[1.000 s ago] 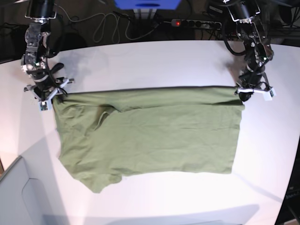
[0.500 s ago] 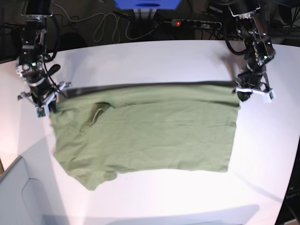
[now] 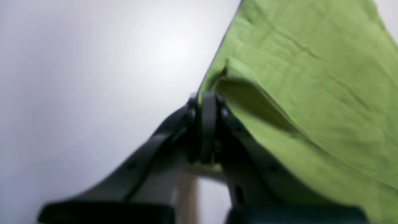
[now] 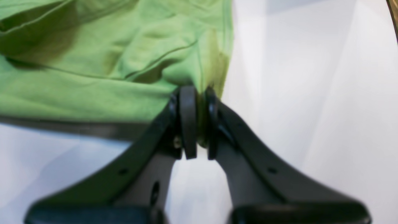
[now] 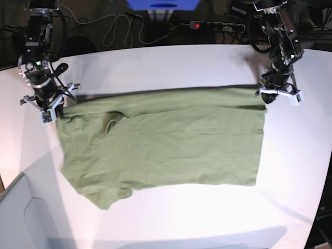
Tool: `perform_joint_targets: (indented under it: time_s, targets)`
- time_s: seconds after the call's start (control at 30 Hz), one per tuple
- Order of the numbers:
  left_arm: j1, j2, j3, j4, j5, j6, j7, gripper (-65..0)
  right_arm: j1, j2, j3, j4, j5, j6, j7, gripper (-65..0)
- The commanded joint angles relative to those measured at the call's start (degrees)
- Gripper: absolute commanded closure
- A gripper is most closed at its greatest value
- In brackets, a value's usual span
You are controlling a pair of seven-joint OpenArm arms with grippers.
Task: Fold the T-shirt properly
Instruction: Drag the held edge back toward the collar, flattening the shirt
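The olive-green T-shirt (image 5: 161,140) lies spread across the white table (image 5: 166,62), and its far edge is raised a little above a dark shadow. My left gripper (image 5: 276,94), at the right of the base view, is shut on the far right corner of the T-shirt. In the left wrist view the T-shirt (image 3: 311,77) fans out from the left gripper (image 3: 207,101). My right gripper (image 5: 50,108), at the left, is shut on the far left corner. In the right wrist view the T-shirt (image 4: 108,62) bunches into the pinched right gripper (image 4: 197,93).
Behind the table are a power strip with a red light (image 5: 215,25), loose cables (image 5: 116,28) and a blue box (image 5: 163,4). A grey surface (image 5: 21,218) sits at the front left corner. The table's right edge shows at the front right.
The right gripper has closed on the shirt's far left corner. Both grippers have risen and drawn the far edge back, away from the front of the table.
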Motion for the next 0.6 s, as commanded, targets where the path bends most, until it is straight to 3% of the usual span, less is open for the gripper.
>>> perform_joint_targets:
  time_s: [0.0,0.37,0.57]
  targets:
    - [0.0,-0.4,-0.3,1.2,-0.5,-0.2,-1.2,0.0,0.2,0.7,0.5,1.7,0.3,0.0,1.7,-0.1]
    - [7.1,-0.3,-0.4,2.0,-0.5,-0.2,-1.4,0.0,-6.4,0.9,0.5,1.1,-0.2,0.0,1.2,-0.1]
    - [11.7,-0.3,-1.2,9.4,-0.5,-0.2,-1.2,0.0,-10.2,0.8,2.3,1.2,-0.3,0.0,1.7,-0.1]
